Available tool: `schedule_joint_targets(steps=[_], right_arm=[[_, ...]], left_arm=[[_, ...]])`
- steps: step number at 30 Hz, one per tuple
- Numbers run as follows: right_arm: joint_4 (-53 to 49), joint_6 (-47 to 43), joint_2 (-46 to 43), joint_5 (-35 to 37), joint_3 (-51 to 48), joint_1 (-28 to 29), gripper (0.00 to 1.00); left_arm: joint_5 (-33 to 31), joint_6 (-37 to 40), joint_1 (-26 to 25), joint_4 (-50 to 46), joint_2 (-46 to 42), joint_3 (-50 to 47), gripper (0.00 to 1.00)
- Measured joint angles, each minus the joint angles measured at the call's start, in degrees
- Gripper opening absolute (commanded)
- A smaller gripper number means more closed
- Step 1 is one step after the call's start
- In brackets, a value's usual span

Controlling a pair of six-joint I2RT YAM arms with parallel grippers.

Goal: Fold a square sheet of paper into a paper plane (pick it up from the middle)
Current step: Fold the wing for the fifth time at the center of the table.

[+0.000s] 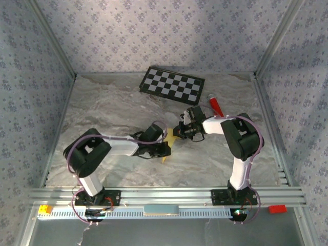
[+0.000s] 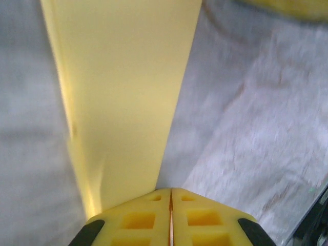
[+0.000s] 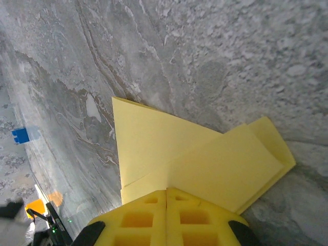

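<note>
- Grey marbled covering spreads across the table (image 1: pixel 215 159), the largest thing we see, closed in by walls of blue floral wallpaper (image 1: pixel 169 36).
- The two white-and-black arms reach in from the near rail, the left arm (image 1: pixel 110 147) from the left and the right arm (image 1: pixel 237 141) from the right. Their wrists nearly meet at mid-table.
- A black-and-white checkerboard panel (image 1: pixel 172 84) lies flat at the far edge, its near right corner close to the right gripper.
- The square sheet of paper (image 1: pixel 168 142), pale yellow and already folded into overlapping flaps, sits at mid-table between the two grippers.
- The left gripper (image 2: pixel 170 197) has its yellow pads pressed together with only a hairline seam between them. As far as we can tell, they press on the end of the paper, which runs away from the tips as a long strip.
- The right gripper (image 3: pixel 166 197) is likewise closed, its pads meeting on the folded layers lying against the grey surface.
- A red tube (image 1: pixel 216 105) lies just behind the right wrist, near the panel's right corner.
</note>
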Motion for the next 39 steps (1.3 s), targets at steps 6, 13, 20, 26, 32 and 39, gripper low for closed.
schedule_joint_targets(steps=[6, 13, 20, 26, 32, 39], right_arm=[[-0.04, 0.0, 0.0, -0.2, 0.0, -0.17, 0.0], [-0.07, -0.76, 0.0, -0.83, 0.26, -0.2, 0.05], [-1.99, -2.38, -4.79, 1.84, 0.5, 1.01, 0.12], [-1.05, -1.77, -15.04, 5.64, -3.87, -0.44, 0.15], [-0.48, 0.83, -16.37, 6.97, -10.67, -0.96, 0.17], [0.46, 3.1, -16.37, 6.97, -12.59, 0.31, 0.17]], left_arm=[[-0.83, -1.84, -3.74, -0.76, -8.76, -8.83, 0.12], [-3.61, -2.25, -4.24, -8.22, -19.17, -12.72, 0.13], [-3.54, -0.87, 4.04, -9.38, -22.53, -11.69, 0.15], [-1.57, 0.68, 9.75, -9.11, -17.05, -6.75, 0.22], [1.16, 0.74, 10.54, -7.37, -9.88, -3.04, 0.26], [2.4, 0.28, 10.56, -5.4, -3.87, -0.74, 0.21]])
